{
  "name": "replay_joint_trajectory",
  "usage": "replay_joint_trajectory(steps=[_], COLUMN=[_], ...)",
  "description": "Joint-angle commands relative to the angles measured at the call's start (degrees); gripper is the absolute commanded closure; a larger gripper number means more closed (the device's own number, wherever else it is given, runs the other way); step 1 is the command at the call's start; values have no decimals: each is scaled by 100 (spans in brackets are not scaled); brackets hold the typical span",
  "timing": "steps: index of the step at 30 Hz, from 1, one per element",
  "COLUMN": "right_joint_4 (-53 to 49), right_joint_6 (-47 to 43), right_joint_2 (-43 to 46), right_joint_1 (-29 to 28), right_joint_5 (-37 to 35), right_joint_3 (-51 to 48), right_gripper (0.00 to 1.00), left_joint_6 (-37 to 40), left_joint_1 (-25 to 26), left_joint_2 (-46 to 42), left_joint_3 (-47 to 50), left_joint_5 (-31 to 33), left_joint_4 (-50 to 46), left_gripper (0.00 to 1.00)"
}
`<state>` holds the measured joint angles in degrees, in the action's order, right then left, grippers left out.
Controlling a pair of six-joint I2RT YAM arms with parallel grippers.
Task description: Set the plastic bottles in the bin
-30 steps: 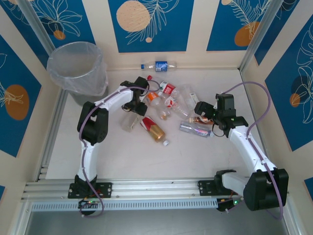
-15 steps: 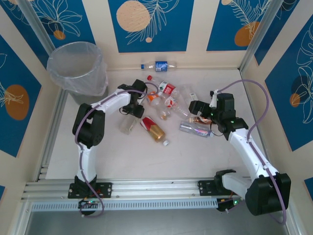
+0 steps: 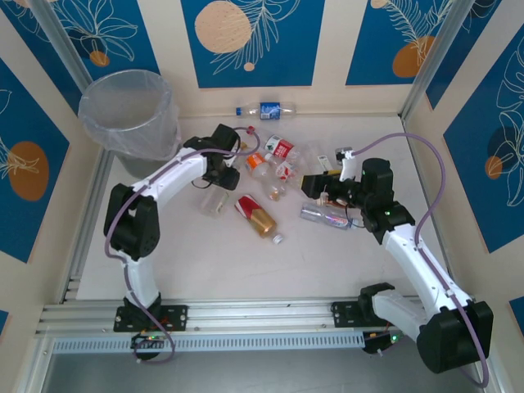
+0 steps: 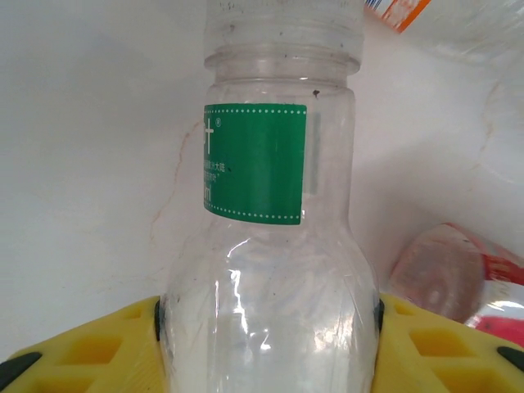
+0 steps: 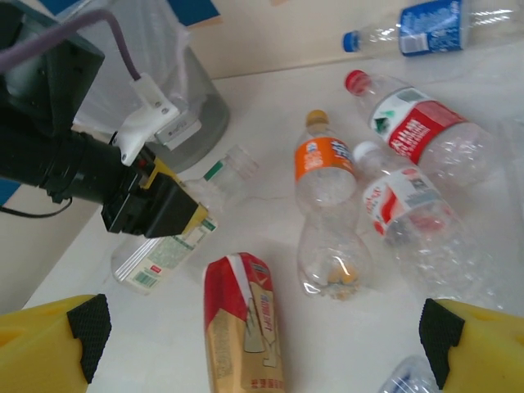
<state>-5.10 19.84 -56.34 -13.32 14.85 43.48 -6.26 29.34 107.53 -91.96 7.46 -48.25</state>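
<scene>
- Left arm has swung its elbow out to the left, and the left fingers (image 3: 214, 177) have closed onto the green-label bottle (image 3: 214, 200). Right arm has reached further left over the pile.
- Top view: green-label bottle is held above the surface (image 3: 196, 262), at the left edge of the pile. It's near the bin (image 3: 88, 102) but outside it.
- Right fingers (image 3: 311, 187) are spread wide over the pile's right side, grasping nothing.
- Other bottles lie on the surface: blue-label bottle (image 3: 266, 109) by the back wall, then red-label bottle (image 3: 280, 148), orange-label bottle (image 3: 256, 162) and red-and-gold bottle (image 3: 256, 214) in the pile.
- Left wrist: both yellow left fingers (image 4: 90, 348) press against the sides of the green-label bottle (image 4: 262, 246), neck pointing away. Clamped.
- Right wrist: right fingers (image 5: 49, 340) sit at the lower corners, wide apart, nothing between them.
- Left fingers (image 5: 168, 211) grip the green-label bottle (image 5: 225, 168) just beside the bin (image 5: 201, 98).
- Orange-label bottle (image 5: 326, 160), red-label bottle (image 5: 409, 123), blue-label bottle (image 5: 434, 24) and red-and-gold bottle (image 5: 246, 327) lie loose.
</scene>
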Motion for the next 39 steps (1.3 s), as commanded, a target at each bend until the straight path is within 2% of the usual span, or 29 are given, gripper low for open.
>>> replay_joint_trajectory(steps=[1, 8, 13, 17, 22, 26, 29, 33, 39], right_joint_4=[348, 703, 430, 541, 640, 904, 978, 964, 712], right_joint_6=[-263, -302, 536, 603, 521, 637, 632, 648, 618], right_joint_2=[119, 99, 15, -34, -139, -219, -235, -196, -96], right_joint_1=[-117, -153, -149, -224, -365, -383, -391, -410, -434], right_joint_5=[461, 627, -108, 172, -82, -102, -101, -35, 130], right_joint_3=[-177, -159, 217, 298, 301, 322, 422, 508, 547], right_gripper=[1, 1, 1, 1, 1, 1, 1, 1, 1], left_joint_6=[-63, -427, -544, -522, -371, -253, -273, -412, -396], left_joint_1=[43, 40, 18, -46, -151, -372, -591, -1188, -1926], left_joint_2=[-546, -1233, -1765, -1979, -2064, -1989, -1836, -1608, -1048], left_joint_3=[62, 144, 202, -10, -496, -998, -1480, -2010, -2993], left_joint_5=[-137, 456, 731, 705, 671, 298, 348, -21, 17], left_joint_4=[208, 629, 1017, 1133, 1227, 1481, 1559, 1778, 2033], left_gripper=[59, 58, 56, 54, 54, 53, 54, 54, 54])
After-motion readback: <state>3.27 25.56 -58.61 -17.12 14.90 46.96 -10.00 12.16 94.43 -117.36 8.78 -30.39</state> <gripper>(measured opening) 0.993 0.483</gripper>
